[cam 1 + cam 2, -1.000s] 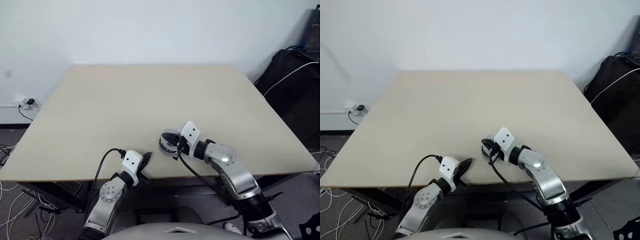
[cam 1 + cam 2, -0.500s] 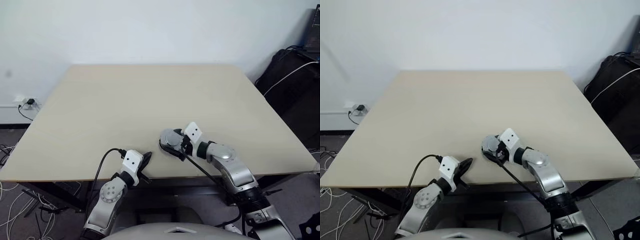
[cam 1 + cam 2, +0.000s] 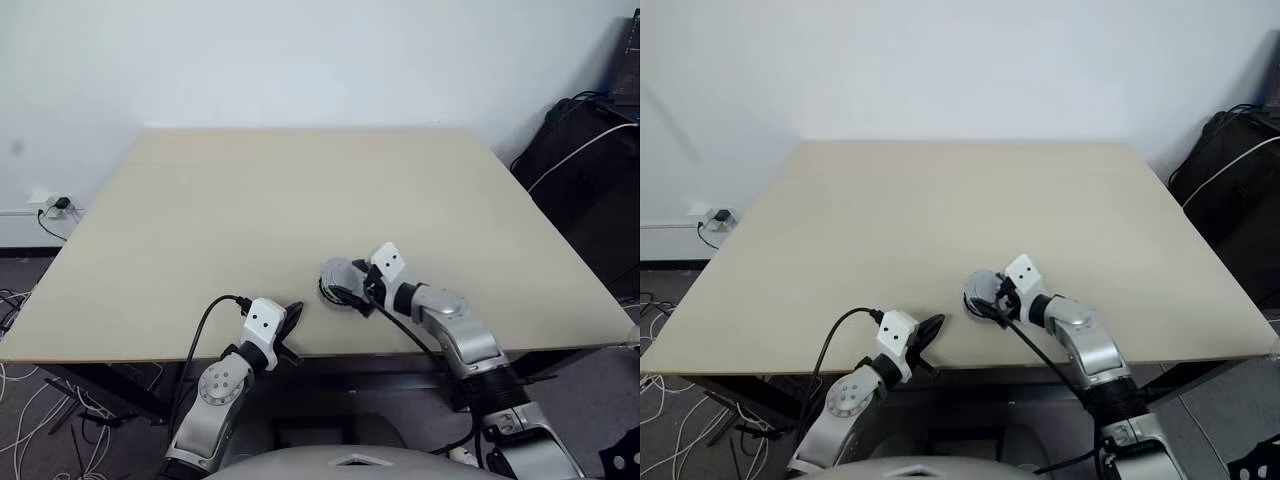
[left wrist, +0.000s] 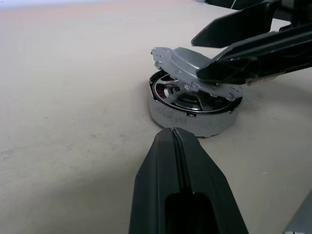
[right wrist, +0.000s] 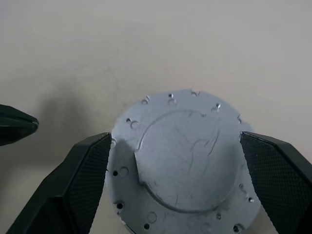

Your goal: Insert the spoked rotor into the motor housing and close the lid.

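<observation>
Tabletop (image 3: 250, 200) is beige. Motor housing (image 4: 195, 117) sits near the near edge, a bit right of centre. In the left wrist view its silver side wall and dark inner ring with a silvery centre are visible under the raised cover.

Lid (image 5: 183, 161) lies on top of the housing, tilted: its left edge is lifted and its right side is down on the housing rim, not seated flat. Smooth face with the raised centre faces up, small holes round the rim.

Right pincer (image 5: 178, 180) is spread wide, one finger (image 5: 73, 185) on each side of the lid. Its left finger looks to touch the lid's edge; whether the other one touches it I cannot tell. From the head views it comes in from the right, angled down to the left.

Left pincer (image 3: 290, 320) is clenched with its fingers (image 4: 178, 195) pressed together and nothing between them. It is at the near tabletop edge just left of the housing, tips pointing at it, apart from it.

Spoked rotor: cannot tell where it is under the lid.
</observation>
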You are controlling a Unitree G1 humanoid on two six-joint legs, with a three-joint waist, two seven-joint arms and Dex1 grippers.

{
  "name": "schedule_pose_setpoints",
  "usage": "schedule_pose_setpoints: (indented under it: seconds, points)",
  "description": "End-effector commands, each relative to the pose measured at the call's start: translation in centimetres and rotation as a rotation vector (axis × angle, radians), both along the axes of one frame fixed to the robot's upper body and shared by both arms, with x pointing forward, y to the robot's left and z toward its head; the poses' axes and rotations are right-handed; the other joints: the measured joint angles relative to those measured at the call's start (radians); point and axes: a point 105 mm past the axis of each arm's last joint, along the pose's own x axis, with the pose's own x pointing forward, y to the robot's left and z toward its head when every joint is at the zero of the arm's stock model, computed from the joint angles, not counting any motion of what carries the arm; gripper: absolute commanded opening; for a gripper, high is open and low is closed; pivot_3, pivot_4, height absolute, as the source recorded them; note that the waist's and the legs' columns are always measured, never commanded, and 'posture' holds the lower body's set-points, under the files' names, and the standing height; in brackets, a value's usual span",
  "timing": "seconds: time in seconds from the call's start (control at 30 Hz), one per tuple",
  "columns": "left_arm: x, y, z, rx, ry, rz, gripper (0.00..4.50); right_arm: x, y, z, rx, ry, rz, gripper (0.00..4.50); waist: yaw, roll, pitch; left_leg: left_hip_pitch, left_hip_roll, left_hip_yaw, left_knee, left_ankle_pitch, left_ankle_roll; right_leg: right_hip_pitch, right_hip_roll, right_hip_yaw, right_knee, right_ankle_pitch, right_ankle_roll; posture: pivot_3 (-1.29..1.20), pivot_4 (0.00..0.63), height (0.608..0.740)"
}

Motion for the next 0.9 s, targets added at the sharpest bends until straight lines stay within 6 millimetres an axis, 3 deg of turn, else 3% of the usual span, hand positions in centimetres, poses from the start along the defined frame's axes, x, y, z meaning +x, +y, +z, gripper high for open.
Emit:
schedule_pose_setpoints:
  seconds: [0.03, 0.4, 0.57, 0.73, 0.9]
  points:
    - [0.5, -0.1, 1.7, -0.011, -0.064, 0.001, 0.0, 0.9, 0.1, 1.0, 0.012, -0.04, -0.005, 4.47, 0.0, 0.0, 0.0, 0.0, 0.0, 0.0, 0.0, 0.0, 0.0, 0.0, 0.0, 0.0, 0.0, 0.0, 0.0, 0.0, 0.0, 0.74]
    - [0.5, 0.0, 1.2, -0.013, -0.057, 0.003, 0.0, 1.4, 0.0, 0.4, 0.009, -0.018, -0.031, 4.47, -0.001, 0.0, 0.0, 0.0, 0.0, 0.0, 0.0, 0.0, 0.0, 0.0, 0.0, 0.0, 0.0, 0.0, 0.0, 0.0, 0.0, 0.74]
    - [0.4, 0.0, 1.2, -0.014, -0.057, 0.004, 0.0, 1.5, -0.1, 0.4, 0.007, -0.025, -0.044, 3.29, -0.001, 0.001, 0.0, 0.0, 0.0, 0.0, 0.0, 0.0, 0.0, 0.0, 0.0, 0.0, 0.0, 0.0, 0.0, 0.0, 0.0, 0.74]
    - [0.3, -0.1, 1.2, -0.015, -0.055, 0.003, 0.0, 1.4, -0.1, 0.6, 0.003, -0.023, -0.045, 3.28, -0.001, 0.001, 0.0, 0.0, 0.0, 0.0, 0.0, 0.0, 0.0, 0.0, 0.0, 0.0, 0.0, 0.0, 0.0, 0.0, 0.0, 0.74]
    - [0.3, -0.2, 1.1, -0.018, -0.049, 0.002, 0.0, 1.2, -0.2, -0.6, -0.103, 0.02, -0.042, 3.28, 0.001, 0.001, -0.001, 0.0, 0.0, 0.0, 0.0, 0.0, 0.0, 0.0, 0.0, 0.0, 0.0, 0.0, 0.0, 0.0, 0.0, 0.74]
